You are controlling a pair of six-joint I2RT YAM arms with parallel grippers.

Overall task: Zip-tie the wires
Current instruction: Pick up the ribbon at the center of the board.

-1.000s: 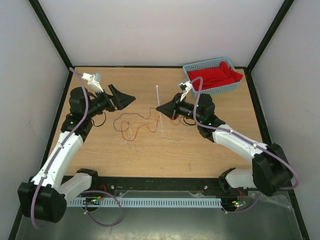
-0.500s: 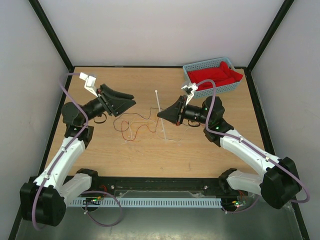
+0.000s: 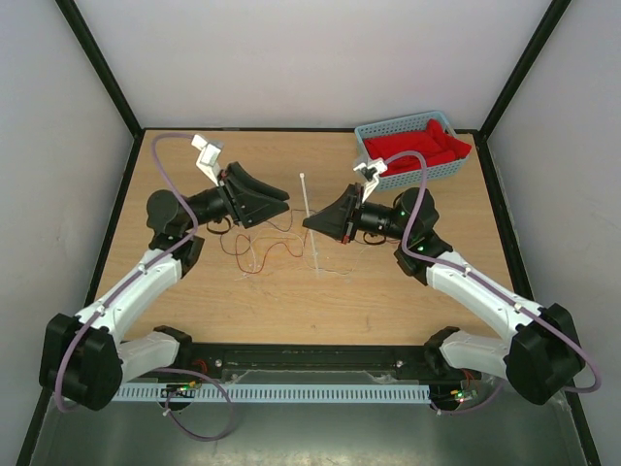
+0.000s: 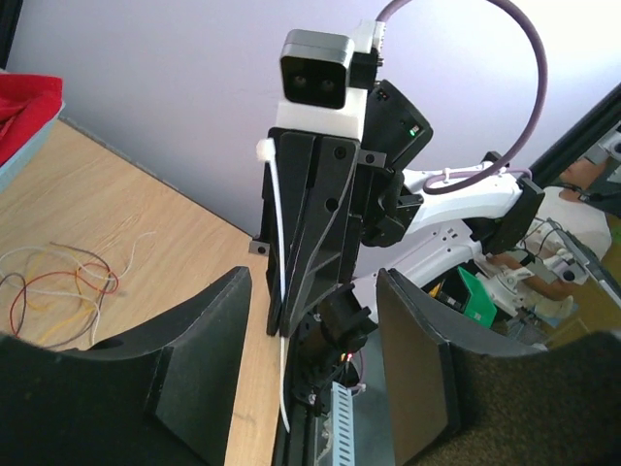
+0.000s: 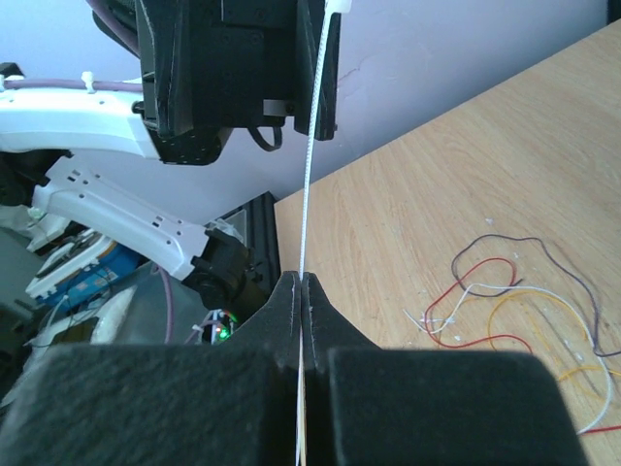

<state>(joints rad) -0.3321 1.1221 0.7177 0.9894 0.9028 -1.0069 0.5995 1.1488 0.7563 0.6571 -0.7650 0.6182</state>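
Observation:
The wires, thin red, orange, dark and white strands, lie loosely curled on the table left of centre. They also show in the left wrist view and the right wrist view. My right gripper is shut on a white zip tie and holds it upright above the table. The tie runs up from the closed jaws in the right wrist view. My left gripper is open and empty, just left of the tie and facing it. Through its fingers I see the right gripper and the tie.
A blue basket holding red cloth stands at the back right corner. Black frame rails edge the table. Purple arm cables loop above both wrists.
My left gripper has swung right and closer to the zip tie, still open. The right gripper shifted slightly, then held the tie steady.

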